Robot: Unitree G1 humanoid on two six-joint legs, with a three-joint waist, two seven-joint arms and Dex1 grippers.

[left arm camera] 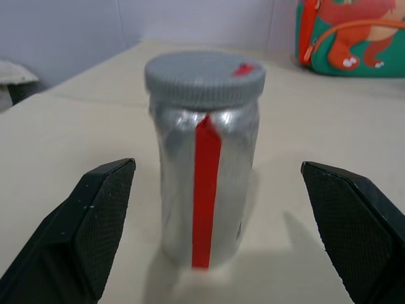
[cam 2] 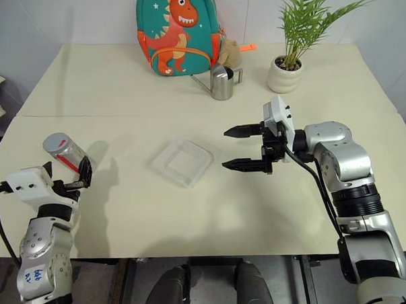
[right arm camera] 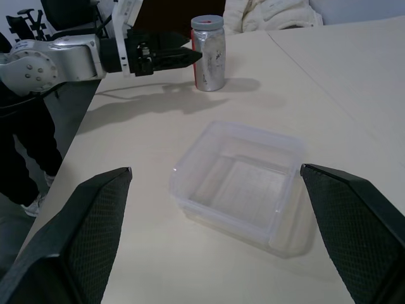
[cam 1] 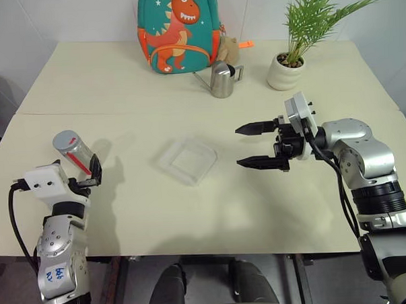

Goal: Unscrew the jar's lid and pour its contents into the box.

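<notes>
Where the jar (left arm camera: 204, 183) stands lidded, red stripe, no readable writing, both grippers wide, empty.

The box (cam 1: 187, 161) lies mid-desk (cam 1: 125, 216). The jar (cam 1: 73, 151) stands well to its left, lid (left arm camera: 204, 77) on, just beyond the left pincer (cam 1: 95, 171). The right pincer (cam 1: 260, 147) hovers right of the box. Behind stand a watering can (cam 1: 221, 79), backpack (cam 1: 179, 30) and plant (cam 1: 288, 67).

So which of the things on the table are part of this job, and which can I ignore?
Job:
- jar, standing upright
- lid, on the jar
- clear box, empty
- left gripper, open, the jar just beyond its fingertips
- right gripper, open, beside the box

Ignore:
- dinosaur backpack
- steel watering can
- potted plant
</notes>
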